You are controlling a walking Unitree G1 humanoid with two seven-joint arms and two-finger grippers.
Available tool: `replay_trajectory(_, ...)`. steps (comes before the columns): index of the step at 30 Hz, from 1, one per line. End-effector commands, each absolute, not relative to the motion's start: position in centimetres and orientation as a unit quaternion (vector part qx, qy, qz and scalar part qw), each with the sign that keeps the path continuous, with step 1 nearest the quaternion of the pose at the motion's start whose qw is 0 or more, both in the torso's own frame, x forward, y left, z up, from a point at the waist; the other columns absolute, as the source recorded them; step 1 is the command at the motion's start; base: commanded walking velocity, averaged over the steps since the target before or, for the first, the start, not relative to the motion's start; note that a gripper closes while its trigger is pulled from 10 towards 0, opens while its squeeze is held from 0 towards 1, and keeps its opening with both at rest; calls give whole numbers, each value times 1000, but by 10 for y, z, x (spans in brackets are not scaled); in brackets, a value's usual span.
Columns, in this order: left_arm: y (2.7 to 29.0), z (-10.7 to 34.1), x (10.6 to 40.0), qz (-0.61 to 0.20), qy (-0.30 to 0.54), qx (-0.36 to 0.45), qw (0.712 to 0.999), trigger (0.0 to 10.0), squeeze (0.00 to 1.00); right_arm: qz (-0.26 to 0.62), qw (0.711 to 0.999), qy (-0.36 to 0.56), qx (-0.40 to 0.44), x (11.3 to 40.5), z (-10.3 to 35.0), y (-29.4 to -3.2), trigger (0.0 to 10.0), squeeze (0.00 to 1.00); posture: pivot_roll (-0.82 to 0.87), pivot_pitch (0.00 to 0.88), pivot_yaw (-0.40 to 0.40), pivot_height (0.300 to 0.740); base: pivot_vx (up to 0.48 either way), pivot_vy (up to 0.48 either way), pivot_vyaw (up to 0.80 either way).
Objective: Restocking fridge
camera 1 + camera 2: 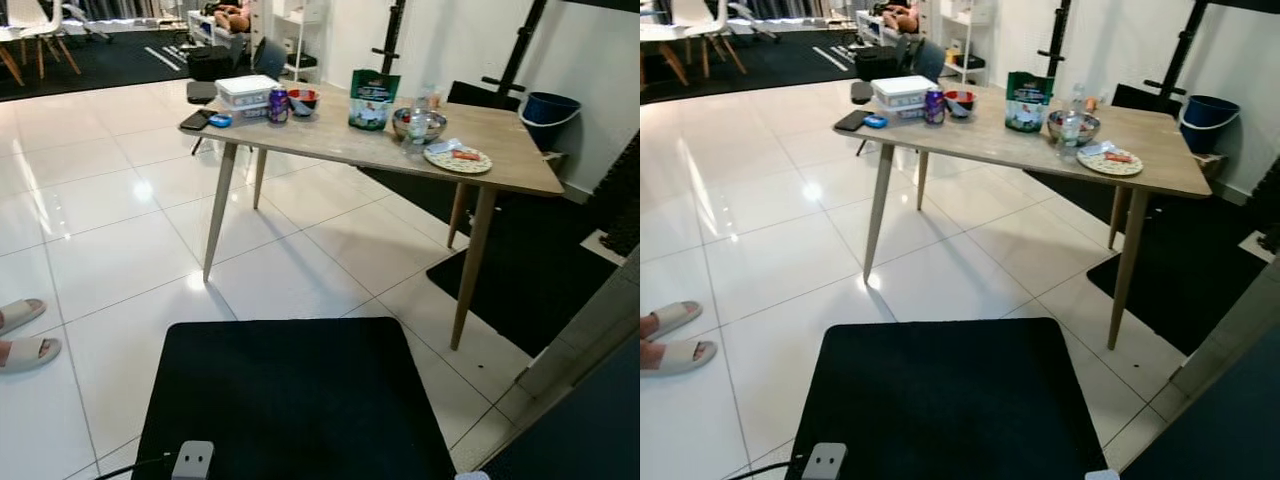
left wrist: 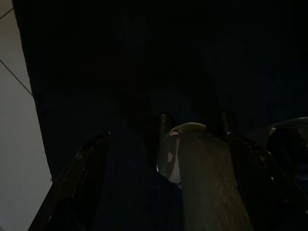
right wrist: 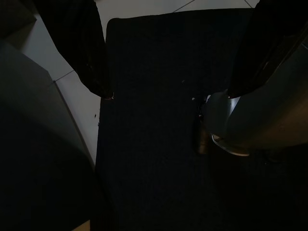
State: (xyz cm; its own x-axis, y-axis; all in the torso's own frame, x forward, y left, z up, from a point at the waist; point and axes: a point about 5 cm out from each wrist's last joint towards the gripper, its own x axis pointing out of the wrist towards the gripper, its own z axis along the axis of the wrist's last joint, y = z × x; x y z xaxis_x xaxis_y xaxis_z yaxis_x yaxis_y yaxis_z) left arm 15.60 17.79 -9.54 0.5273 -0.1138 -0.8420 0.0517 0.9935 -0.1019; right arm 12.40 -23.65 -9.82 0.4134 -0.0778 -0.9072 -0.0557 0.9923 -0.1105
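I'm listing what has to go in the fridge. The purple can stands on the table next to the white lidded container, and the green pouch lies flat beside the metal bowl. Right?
Not quite. In the left eye view the green pouch stands upright beside the metal bowl, not flat. The purple can does stand on the table next to the white lidded container.

Bare wood lies along the table's point(image 1: 350, 140) near edge; can point(image 1: 278, 104), pouch point(image 1: 372, 100), bowl point(image 1: 418, 124) crowd behind.

Pale wood table point(image 1: 520, 165), black mat point(image 1: 290, 400), blue bucket point(image 1: 550, 107), green bag point(image 1: 373, 98).
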Motion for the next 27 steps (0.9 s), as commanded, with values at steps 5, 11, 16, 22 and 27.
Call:
replay_trajectory(5, 175, -95, 158, -52, 486, -36, 872, 10000, 0, -8, 840, 539, -64, 127, -97, -238, 10000, 0, 28, 0, -66, 740, 148, 0, 0)
replay_trajectory(11, 172, -96, 156, -60, 491, -33, 868, 10000, 0, -7, 841, 538, -64, 128, -97, -236, 10000, 0, 17, 0, -62, 740, 304, 0, 0)
replay_trajectory(16, 170, -98, 152, -64, 495, -33, 866, 10000, 0, -9, 839, 541, -62, 124, -98, -237, 10000, 0, 13, 0, -61, 740, 270, 0, 0)
replay_trajectory(22, 172, -97, 153, -66, 496, -29, 865, 10000, 0, -10, 837, 544, -59, 121, -99, -237, 10000, 0, 7, 0, -56, 740, 344, 0, 0)
replay_trajectory(27, 172, -97, 155, -69, 495, -27, 866, 10000, 0, -10, 838, 543, -59, 122, -99, -237, 10000, 0, 3, 0, -52, 740, 390, 0, 0)
